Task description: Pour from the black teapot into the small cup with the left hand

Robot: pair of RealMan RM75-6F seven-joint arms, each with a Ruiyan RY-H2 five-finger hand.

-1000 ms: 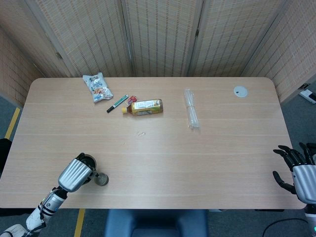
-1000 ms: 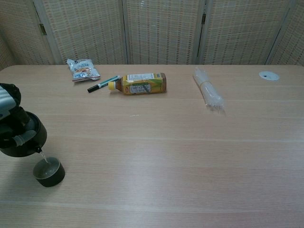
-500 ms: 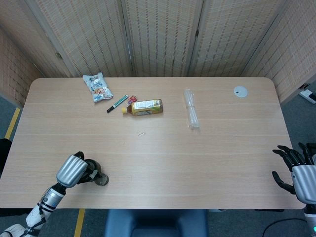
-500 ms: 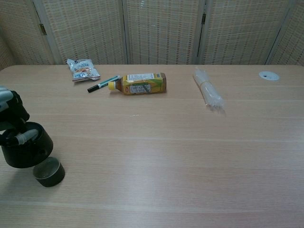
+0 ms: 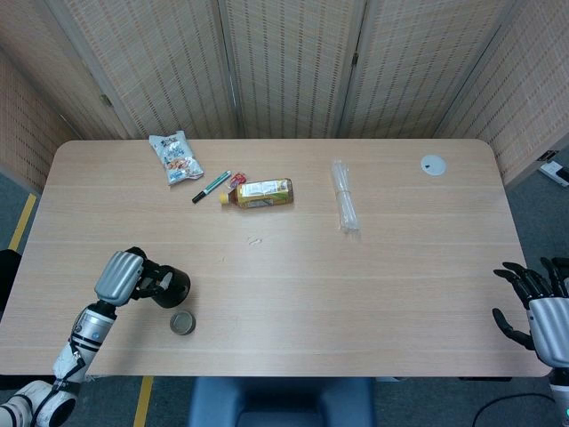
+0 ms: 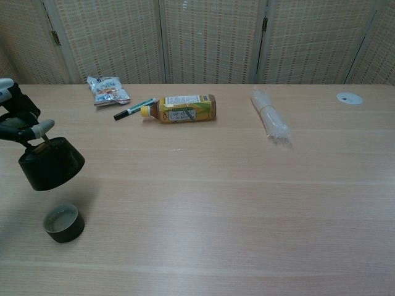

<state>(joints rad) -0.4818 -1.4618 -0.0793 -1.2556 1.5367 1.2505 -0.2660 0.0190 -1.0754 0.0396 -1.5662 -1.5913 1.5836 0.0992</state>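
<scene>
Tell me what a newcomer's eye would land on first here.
First, the black teapot held up by the left hand near the table's front left, clear of the small cup standing below it. Next, the yellow bottle lying on its side toward the back.

The setting looks like a lab or office test corner: a long pale wood-laminate table (image 5: 373,294) with a round grey cable grommet (image 5: 433,164), enclosed by folding woven-rattan screen panels (image 5: 284,62), over grey carpet (image 5: 18,200).
</scene>
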